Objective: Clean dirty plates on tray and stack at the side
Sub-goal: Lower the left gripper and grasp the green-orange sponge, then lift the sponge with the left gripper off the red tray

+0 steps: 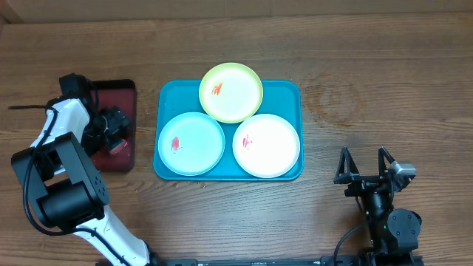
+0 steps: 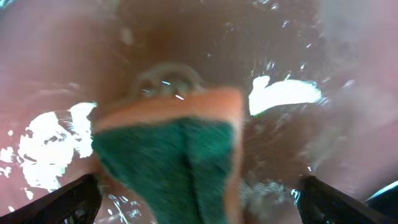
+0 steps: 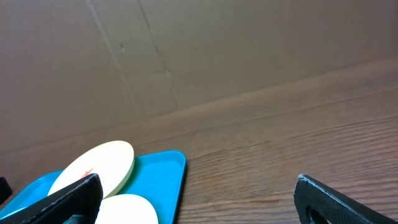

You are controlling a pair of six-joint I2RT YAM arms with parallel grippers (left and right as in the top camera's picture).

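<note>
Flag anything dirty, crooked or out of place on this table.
Red smears mark the yellow-green plate, the light blue plate and the white plate on the blue tray. The yellow-green plate also juts past the tray's far rim. Nothing looks broken.

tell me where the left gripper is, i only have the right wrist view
Observer: The left gripper is over the small dark red tray, left of the blue tray.
Operator: is it holding anything
Observer: It doesn't look like it. Its jaws stand wide open with an orange and green sponge between them.
Operator: how many plates, i see two
Observer: Three. A light blue plate with a red smear sits at the blue tray's near left corner.
</note>
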